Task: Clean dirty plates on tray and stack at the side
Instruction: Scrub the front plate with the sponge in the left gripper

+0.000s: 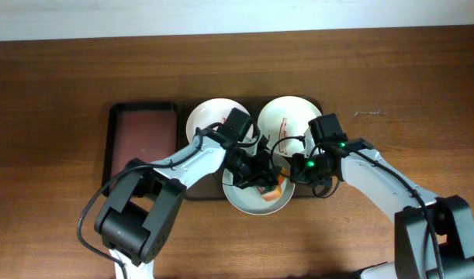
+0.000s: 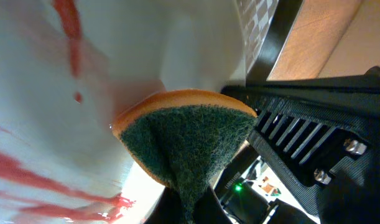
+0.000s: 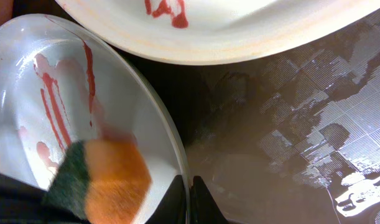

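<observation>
Three white plates sit on the dark brown tray (image 1: 253, 107): back left (image 1: 209, 116), back right (image 1: 287, 116) and front (image 1: 252, 203). My left gripper (image 1: 260, 178) is shut on an orange and green sponge (image 1: 270, 188) and presses it on the front plate. In the left wrist view the sponge (image 2: 183, 134) lies against the plate (image 2: 40, 93), which has red streaks. My right gripper (image 1: 293, 172) is shut on that plate's right rim. The right wrist view shows the jaws (image 3: 188, 190) pinching the rim, the streaked plate (image 3: 59, 81), the sponge (image 3: 99, 180) and a second streaked plate (image 3: 239, 31).
A narrower reddish-brown tray with a black rim (image 1: 141, 143) lies left of the dark tray. Bare wooden table (image 1: 407, 85) surrounds both trays. The dark tray's textured floor (image 3: 289, 124) shows to the right of the held plate.
</observation>
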